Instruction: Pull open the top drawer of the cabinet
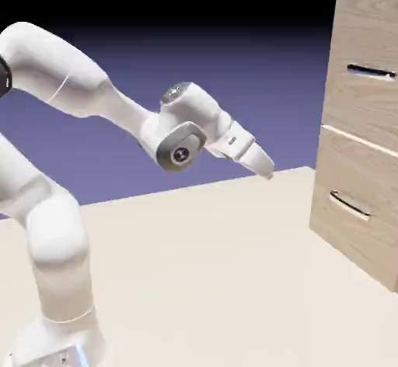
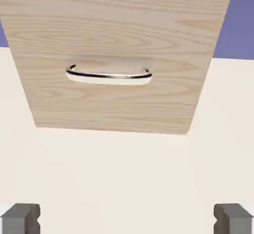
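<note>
while the white arm [image 1: 74,66] reaches in from the left edge of the exterior view, its gripper [image 1: 256,159] hangs mid-air around the centre-right of the frame, tilted down toward the lower right, w/ a gap btwn it & the cabinet [image 1: 330,109]. cab. stands upright along the right edge, partly cut off by the frame. top drawer [image 1: 365,31] is in the upper right, its front shut; its short dark handle [image 1: 371,71] sits near the frame's right edge. lower drawer [image 1: 354,221] is right below, w/ a curved handle [image 1: 350,205], a pale line running btwn the two fronts. pale tabletop [image 1: 202,280] fills the bottom of the frame, arm's base [image 1: 58,342] at lower left, blue-violet backdrop [image 1: 249,85] behind.

hand view: fingertips [image 2: 21,218] at bottom left & bottom right, spread wide, nothing btwn them but a view of the pale surface. wood-grain front fills the upper part, w/ a curved shiny handle across it, a bit left of centre, well above the tips in the frame & not touched. backdrop shows at upper left & upper right corners.
</note>
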Action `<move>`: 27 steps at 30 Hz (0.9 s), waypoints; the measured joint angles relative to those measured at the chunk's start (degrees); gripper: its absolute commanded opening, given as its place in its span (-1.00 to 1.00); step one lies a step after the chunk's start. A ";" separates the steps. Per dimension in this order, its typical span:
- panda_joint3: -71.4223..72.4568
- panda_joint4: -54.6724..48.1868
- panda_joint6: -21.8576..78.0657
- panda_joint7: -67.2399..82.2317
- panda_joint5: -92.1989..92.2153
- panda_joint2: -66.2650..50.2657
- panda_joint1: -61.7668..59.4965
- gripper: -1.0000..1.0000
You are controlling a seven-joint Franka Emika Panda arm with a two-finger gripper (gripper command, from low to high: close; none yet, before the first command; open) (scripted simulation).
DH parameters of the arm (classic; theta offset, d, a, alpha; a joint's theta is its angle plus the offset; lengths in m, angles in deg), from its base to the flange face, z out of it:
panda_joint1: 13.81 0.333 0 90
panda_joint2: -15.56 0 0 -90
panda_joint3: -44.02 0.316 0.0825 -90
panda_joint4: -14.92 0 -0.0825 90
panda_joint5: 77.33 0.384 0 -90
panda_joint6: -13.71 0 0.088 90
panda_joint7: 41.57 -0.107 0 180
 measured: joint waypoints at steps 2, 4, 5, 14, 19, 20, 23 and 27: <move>3.73 -2.50 -0.01 1.38 4.98 -0.22 -3.90 0.00; 7.46 -5.00 -0.02 2.75 9.97 -0.44 -7.80 0.00; 9.32 -6.25 -0.03 3.44 12.46 -0.55 -9.75 0.00; 26.10 -17.50 -0.08 9.64 34.88 -1.55 -27.29 0.00; 35.42 -23.75 -0.11 13.08 47.34 -2.10 -37.04 0.00; 37.29 -25.00 -0.12 13.77 49.84 -2.21 -38.99 0.00; 42.88 -28.75 -0.14 15.84 57.31 -2.54 -44.84 0.00; 50.33 -33.75 -0.16 18.59 67.28 -2.98 -52.63 0.00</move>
